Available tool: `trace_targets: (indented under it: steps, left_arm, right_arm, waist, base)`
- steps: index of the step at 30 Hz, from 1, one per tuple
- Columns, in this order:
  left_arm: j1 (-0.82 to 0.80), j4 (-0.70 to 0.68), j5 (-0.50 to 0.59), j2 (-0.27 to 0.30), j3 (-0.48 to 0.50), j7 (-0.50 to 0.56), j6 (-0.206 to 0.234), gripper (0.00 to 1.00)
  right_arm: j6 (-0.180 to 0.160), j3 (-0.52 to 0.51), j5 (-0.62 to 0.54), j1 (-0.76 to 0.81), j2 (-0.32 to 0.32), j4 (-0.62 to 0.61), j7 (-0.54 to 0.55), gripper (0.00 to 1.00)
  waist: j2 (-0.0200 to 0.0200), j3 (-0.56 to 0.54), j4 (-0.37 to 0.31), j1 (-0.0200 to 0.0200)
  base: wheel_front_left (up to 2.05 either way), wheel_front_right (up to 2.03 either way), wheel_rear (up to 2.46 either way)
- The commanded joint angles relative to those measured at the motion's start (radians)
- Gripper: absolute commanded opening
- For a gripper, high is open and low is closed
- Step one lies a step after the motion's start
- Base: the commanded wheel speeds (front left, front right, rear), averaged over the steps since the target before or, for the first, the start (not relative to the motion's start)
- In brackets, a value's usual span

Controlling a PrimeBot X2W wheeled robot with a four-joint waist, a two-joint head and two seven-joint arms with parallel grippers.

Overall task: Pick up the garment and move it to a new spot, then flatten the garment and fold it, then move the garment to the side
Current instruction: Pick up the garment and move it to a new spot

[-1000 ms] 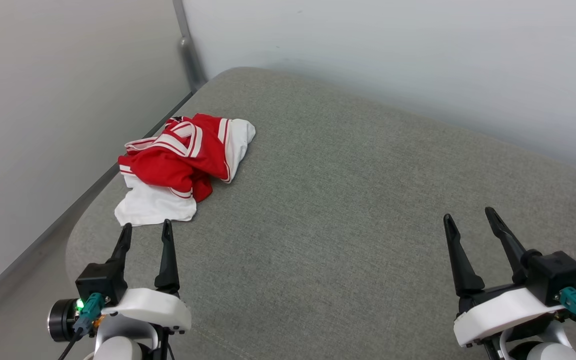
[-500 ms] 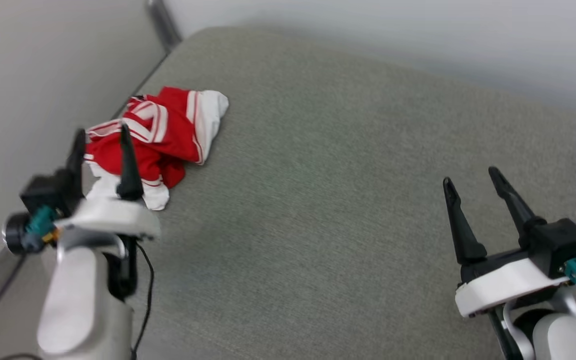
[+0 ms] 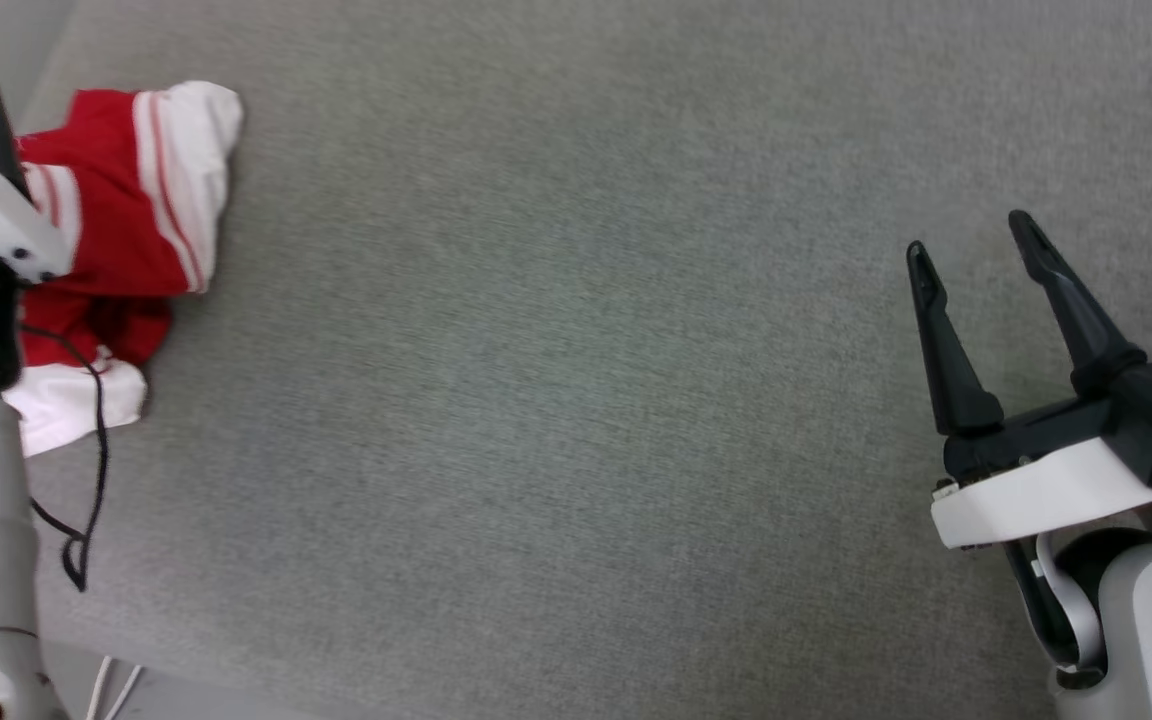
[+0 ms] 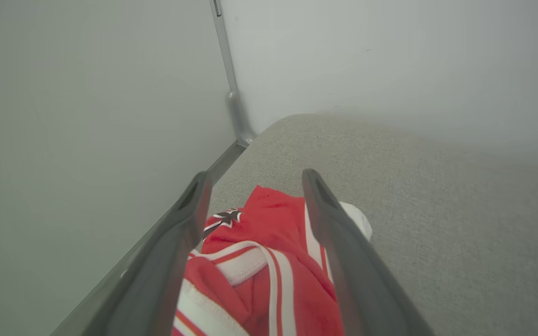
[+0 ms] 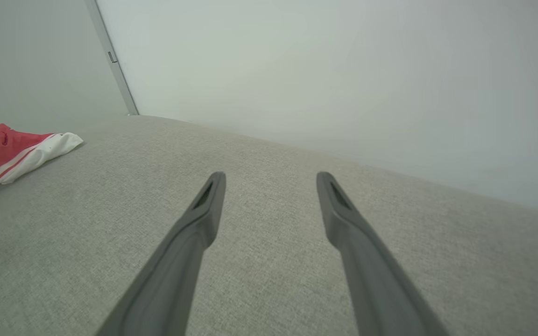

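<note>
Left gripper (image 4: 255,176) hung at nine o'clock of the head view, jaws spread wide over the garment (image 3: 151,190), which lay crumpled at ten o'clock on the grey cushion (image 3: 576,400); contact could not be told. Right gripper (image 3: 969,235) stood at four o'clock, equally wide, empty, well apart from it.

The right end effector (image 5: 271,177) hangs with its two dark fingers spread wide over a grey fabric-covered worktop (image 5: 269,270), gripping nothing. Well to its left, a crumpled red garment (image 5: 3,149) with a white sleeve lies near the corner where pale walls (image 5: 343,70) meet at a metal strip (image 5: 115,65).
</note>
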Motion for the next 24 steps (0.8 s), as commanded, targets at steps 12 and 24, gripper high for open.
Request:
trace_targets:
  steps: [12, 24]
  left_arm:
    - [-0.093, 0.197, -0.063, 0.123, 0.018, 0.542, 0.018, 1.00]
    - [0.027, 0.174, -0.097, 0.079, 0.013, 0.616, 0.013, 0.00]
  right_arm:
    - [0.000, 0.015, 0.028, -0.095, -0.021, 0.029, -0.044, 1.00]
    - [0.000, 0.013, 0.037, -0.098, -0.008, 0.056, -0.062, 1.00]
  waist:
    - [0.0000, 0.176, -0.112, -0.0002]
    - [0.0000, 0.154, -0.130, -0.0002]
  base:
    - [0.00, 0.00, 0.00]
    - [0.00, 0.00, 0.00]
